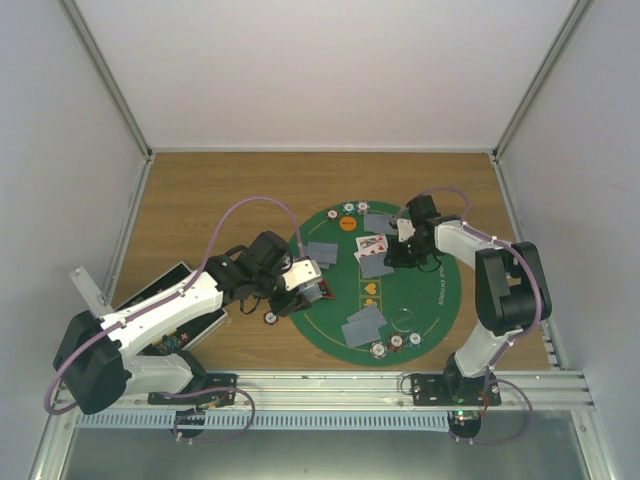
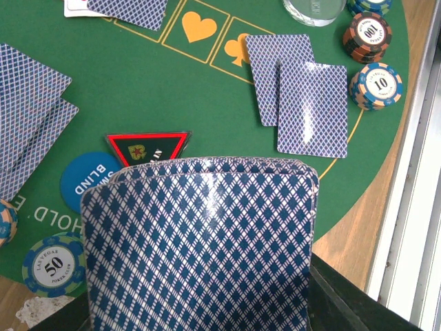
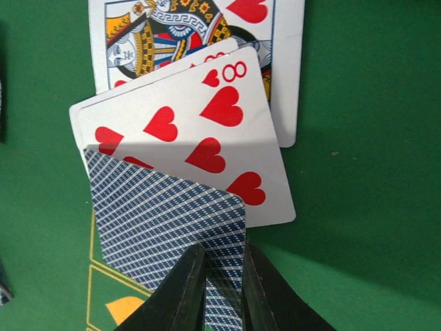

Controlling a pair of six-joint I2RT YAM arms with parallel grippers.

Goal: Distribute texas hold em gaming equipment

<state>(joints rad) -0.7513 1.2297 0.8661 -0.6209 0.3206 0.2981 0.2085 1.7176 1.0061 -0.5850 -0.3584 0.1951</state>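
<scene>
Green mat (image 1: pixel 425 292) first: it lies flat on the table, and everything is dealt onto it.

Deck of cards (image 2: pixel 200 241): your left gripper (image 1: pixel 305 278) is clamped on it at the mat's left edge. It hangs back-up above the triangle marker (image 2: pixel 148 146) and the blue disc (image 2: pixel 89 181). Judged: as a block the deck is fairly stiff and light, but the glossy backs will shear and fan if the squeeze slackens. Keep the hold across the stack's thickness near one end.

Dealt pair (image 2: pixel 310 103): two cards face down, overlapping, just beside the 10 chip (image 2: pixel 375 86).

Middle pile, under your right gripper (image 3: pixel 222 258): a face card (image 3: pixel 165 34) at the bottom, the eight of hearts (image 3: pixel 207 131) over it, and a face-down card (image 3: pixel 165 214) on top, shifted toward the fingers. The jaws stand nearly together with only a slit between them, and the card's near edge runs into that slit. You cannot tell whether they pinch it or merely straddle it.

A single card will likely be very light, bendy and slick on its neighbours. Take it by the free near edge, not from above, or the eight may slide along with it.

Chips: small, rigid and probably heavier; grip them across the rim.
</scene>
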